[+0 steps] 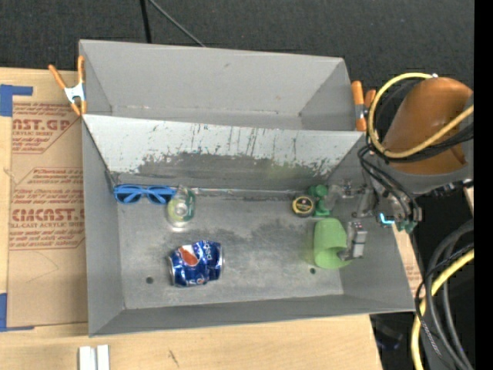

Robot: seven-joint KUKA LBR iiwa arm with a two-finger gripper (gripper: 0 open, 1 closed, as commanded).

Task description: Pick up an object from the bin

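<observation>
My gripper is low at the bin's right side, against the right wall. A light green cup-like cylinder lies on its side right next to it, touching its left side. A small round black and yellow thing sits just behind the cylinder by the back wall, with a small dark green piece beside it. Whether the green cylinder is gripped is hidden.
A crushed blue Pepsi can lies at the front left. Blue sunglasses and a small clear greenish bottle lie along the back wall at the left. The arm's orange cover and cables hang over the right rim.
</observation>
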